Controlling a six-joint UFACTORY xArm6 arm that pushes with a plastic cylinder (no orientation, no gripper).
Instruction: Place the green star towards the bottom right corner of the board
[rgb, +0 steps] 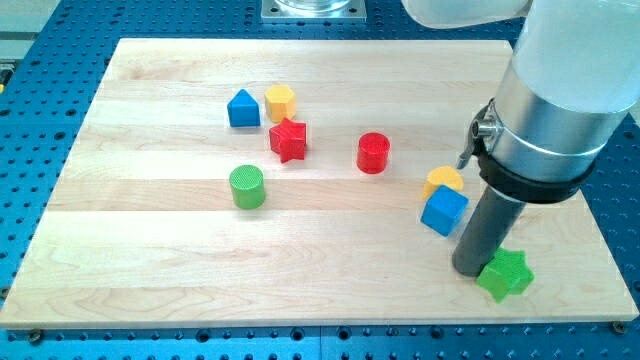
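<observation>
The green star (506, 275) lies near the board's bottom right corner. My tip (470, 268) stands on the board just left of the star and touches it or nearly does. The dark rod rises from there into the large silver arm body at the view's right. A blue cube (444, 210) and a yellow block (443, 182) sit close together just up and left of my tip.
A red cylinder (373, 153) stands mid-board. A red star (288, 139), a yellow hexagonal block (280, 102) and a blue house-shaped block (242, 108) cluster at upper left. A green cylinder (246, 187) stands left of centre. The wooden board's right edge (590, 190) lies near the star.
</observation>
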